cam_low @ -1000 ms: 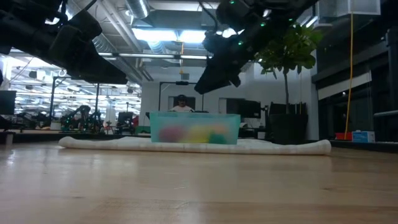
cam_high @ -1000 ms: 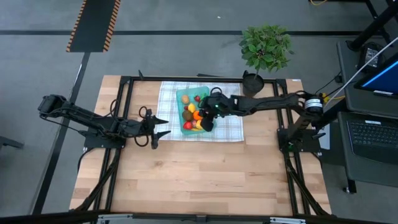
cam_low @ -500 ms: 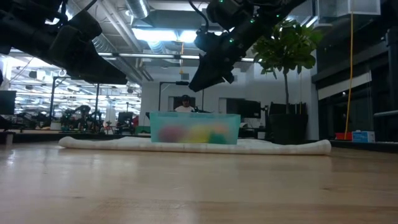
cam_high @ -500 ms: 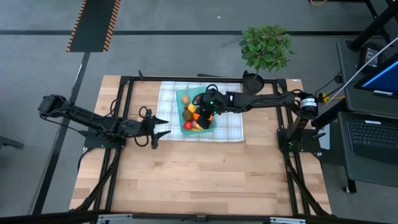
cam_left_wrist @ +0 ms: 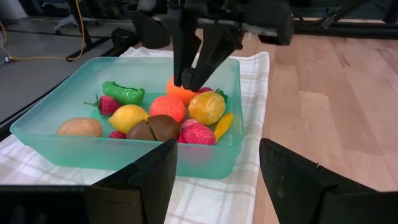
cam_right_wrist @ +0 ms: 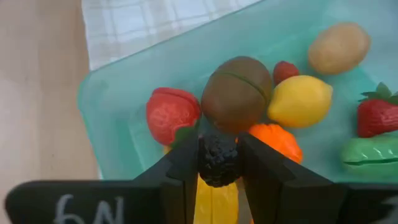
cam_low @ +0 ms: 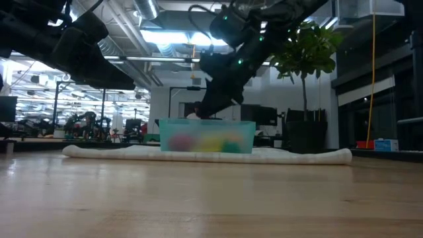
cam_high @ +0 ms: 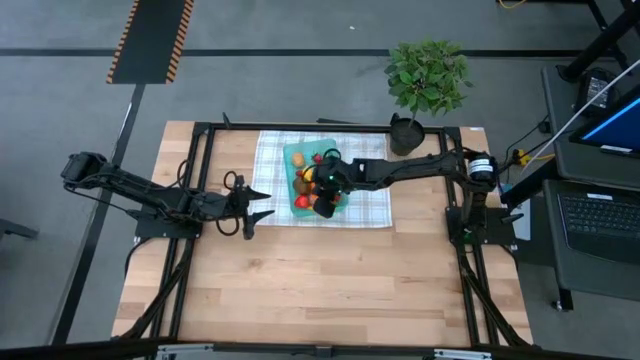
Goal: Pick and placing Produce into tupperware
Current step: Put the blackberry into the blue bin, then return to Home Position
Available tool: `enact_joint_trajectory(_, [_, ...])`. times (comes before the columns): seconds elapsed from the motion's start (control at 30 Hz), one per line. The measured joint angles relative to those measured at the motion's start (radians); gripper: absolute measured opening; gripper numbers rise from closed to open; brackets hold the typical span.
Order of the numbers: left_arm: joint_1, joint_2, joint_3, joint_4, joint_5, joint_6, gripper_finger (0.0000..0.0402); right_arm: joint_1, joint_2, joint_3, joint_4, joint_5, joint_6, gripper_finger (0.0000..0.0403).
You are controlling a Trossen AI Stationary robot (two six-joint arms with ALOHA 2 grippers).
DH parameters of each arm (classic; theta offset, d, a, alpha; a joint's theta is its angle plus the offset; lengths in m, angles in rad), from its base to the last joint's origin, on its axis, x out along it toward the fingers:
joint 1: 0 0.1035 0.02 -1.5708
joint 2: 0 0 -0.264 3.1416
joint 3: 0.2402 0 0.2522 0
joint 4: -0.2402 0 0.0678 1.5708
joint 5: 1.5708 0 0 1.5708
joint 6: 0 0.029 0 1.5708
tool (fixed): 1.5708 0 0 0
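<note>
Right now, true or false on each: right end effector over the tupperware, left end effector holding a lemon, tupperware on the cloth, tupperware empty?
1. The right end effector is over the tupperware. True; its fingers are closed on a dark bumpy piece.
2. The left end effector holds a lemon. False: it is open and empty, over the left edge of the cloth.
3. The tupperware sits on the checked cloth. True.
4. The tupperware is empty. False: it holds a lemon, a kiwi, a strawberry and more.
</note>
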Motion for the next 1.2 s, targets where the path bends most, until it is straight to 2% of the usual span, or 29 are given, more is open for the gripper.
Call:
enact_joint_trajectory(0.3, [0.0,0.0,0.0,-0.005,0.0,0.002,0.022,0.001,0.012,0.0,0.022,0.003,0.001,0.0139])
enact_joint_trajectory(0.5, [0.0,0.0,0.0,-0.004,0.0,0.019,0.0221,0.001,0.008,0.0,0.015,0.003,-0.012,0.0146])
enact_joint_trajectory(0.63, [-0.02,-0.001,0.0,0.034,0.002,0.097,0.0223,0.011,-0.037,-0.001,-0.01,0.004,-0.018,0.0148])
enact_joint_trajectory(0.73, [-0.039,-0.021,0.0,0.073,0.056,0.192,0.022,0.03,-0.095,-0.001,-0.015,0.008,-0.048,0.0148])
enact_joint_trajectory(0.83, [-0.045,-0.077,0.0,0.048,0.099,0.212,0.0219,0.053,-0.156,-0.018,-0.017,0.008,-0.073,0.0148])
enact_joint_trajectory(0.93, [-0.044,-0.175,0.0,-0.052,0.101,0.212,0.0223,0.078,-0.246,-0.108,0.079,0.033,-0.073,0.0149])
enact_joint_trajectory(1.0, [-0.044,-0.246,0.0,-0.119,0.104,0.204,0.0224,0.1,-0.318,-0.215,0.199,0.051,-0.07,0.0149])
enact_joint_trajectory(1.2, [-0.044,-0.454,0.0,-0.215,0.236,0.244,0.0219,0.199,-0.531,-0.571,0.61,0.037,-0.08,0.0149])
